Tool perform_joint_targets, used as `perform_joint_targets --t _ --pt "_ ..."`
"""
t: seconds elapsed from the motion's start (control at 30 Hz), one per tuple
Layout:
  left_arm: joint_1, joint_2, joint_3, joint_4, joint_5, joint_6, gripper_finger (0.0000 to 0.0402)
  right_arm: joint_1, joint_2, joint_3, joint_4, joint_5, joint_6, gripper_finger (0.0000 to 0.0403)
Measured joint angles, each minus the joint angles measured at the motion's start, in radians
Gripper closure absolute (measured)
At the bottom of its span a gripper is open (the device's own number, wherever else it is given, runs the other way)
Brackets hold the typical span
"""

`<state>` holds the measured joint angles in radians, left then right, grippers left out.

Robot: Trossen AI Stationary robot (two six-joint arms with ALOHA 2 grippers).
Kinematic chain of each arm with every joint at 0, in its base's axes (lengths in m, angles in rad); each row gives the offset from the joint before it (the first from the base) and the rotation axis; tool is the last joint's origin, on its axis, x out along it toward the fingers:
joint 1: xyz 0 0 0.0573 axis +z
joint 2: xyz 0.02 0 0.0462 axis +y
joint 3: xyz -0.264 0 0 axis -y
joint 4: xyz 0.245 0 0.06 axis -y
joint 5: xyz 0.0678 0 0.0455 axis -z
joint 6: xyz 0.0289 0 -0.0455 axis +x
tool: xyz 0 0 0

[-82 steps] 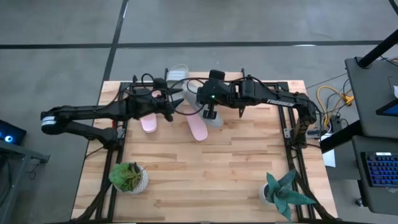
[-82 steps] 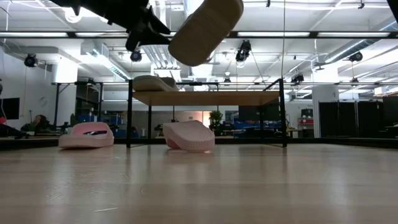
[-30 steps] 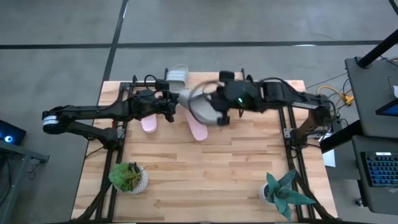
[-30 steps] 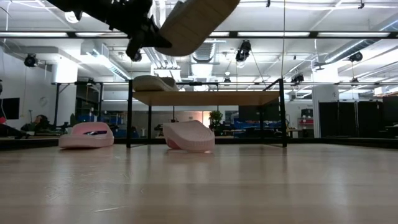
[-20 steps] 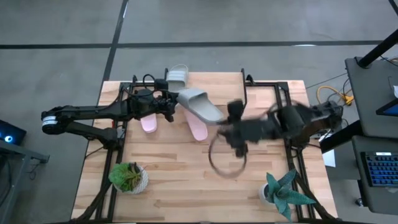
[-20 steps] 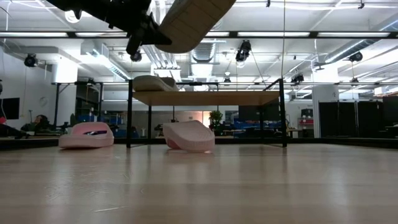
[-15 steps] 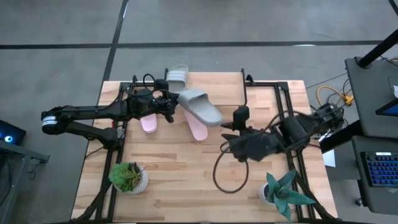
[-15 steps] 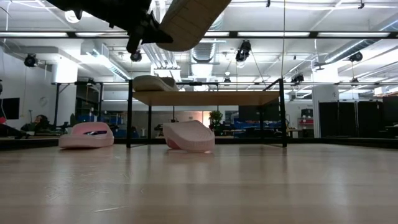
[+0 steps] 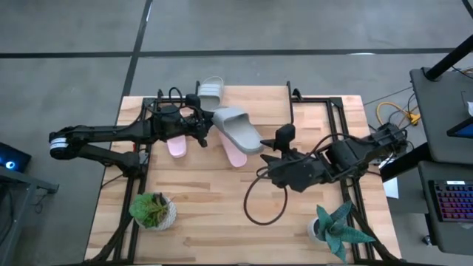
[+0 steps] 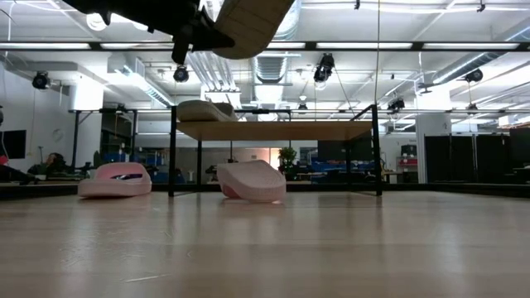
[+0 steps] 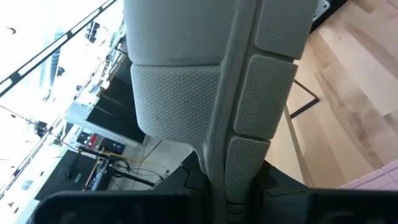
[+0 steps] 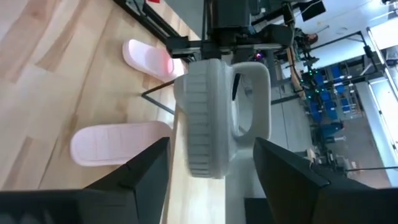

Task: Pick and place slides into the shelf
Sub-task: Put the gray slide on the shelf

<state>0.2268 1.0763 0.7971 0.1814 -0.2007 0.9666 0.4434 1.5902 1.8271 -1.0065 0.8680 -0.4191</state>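
Note:
My left gripper (image 9: 201,127) reaches in from the table's left and is shut on a light grey slide (image 9: 239,130), held high above the table (image 10: 248,21) in front of the shelf (image 10: 273,130). A second grey slide (image 9: 211,89) lies on the shelf's plank top (image 10: 205,110). Two pink slides rest sole-down on the table, one by the shelf's left leg (image 9: 177,145) and one below the held slide (image 9: 235,154). My right gripper (image 9: 267,164) hangs open and empty toward the near right, pointing at the held slide (image 12: 217,118). My left gripper pinches the grey slide at the end nearest the arm (image 11: 214,171), one finger on the treaded sole side and one on the upper side. The fingers come in about level from the table's left, along the slide's length. The slide sticks out past them, lifted clear of table and shelf.
Two potted plants stand near the front corners, one left (image 9: 153,210) and one right (image 9: 336,229). A black cable loop (image 9: 262,203) hangs under my right arm. Black frame rails run along the table's left and right sides. Bare tabletop lies in the near middle.
My right gripper has let go of the grey slide and swung away toward the table's near right edge, rising a little and rolling. The slide stays lifted in my left gripper, which has kept its place.

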Motion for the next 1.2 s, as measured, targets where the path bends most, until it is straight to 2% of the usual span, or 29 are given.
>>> perform_joint_targets --t 0.27,0.5,0.7,0.9,0.93,1.07,1.2 --pt "0.0 0.0 -0.002 0.029 0.018 -0.026 0.038 -0.055 0.02 -0.002 0.025 -0.01 -0.008 0.0178" --pt "0.0 0.0 -0.003 0.028 0.019 -0.026 0.038 -0.064 0.024 -0.002 0.126 -0.008 -0.035 0.0202" --pt "0.0 0.0 -0.003 0.029 0.018 -0.027 0.038 -0.074 0.033 -0.003 0.125 -0.014 -0.056 0.0252" --pt "0.0 0.0 -0.003 0.026 0.046 -0.066 0.038 -0.077 0.05 -0.01 0.123 -0.04 -0.079 0.0341" --pt "0.0 0.001 -0.003 0.024 0.052 -0.084 0.0373 -0.077 0.049 -0.012 0.124 -0.04 -0.08 0.0354" --pt "0.0 0.001 -0.003 0.02 0.043 -0.129 0.0311 -0.077 0.048 -0.015 0.124 -0.036 -0.074 0.0356" --pt "-0.002 -0.027 -0.002 -0.008 -0.044 -0.263 0.0243 -0.077 0.048 -0.018 0.121 0.011 -0.033 0.0356"
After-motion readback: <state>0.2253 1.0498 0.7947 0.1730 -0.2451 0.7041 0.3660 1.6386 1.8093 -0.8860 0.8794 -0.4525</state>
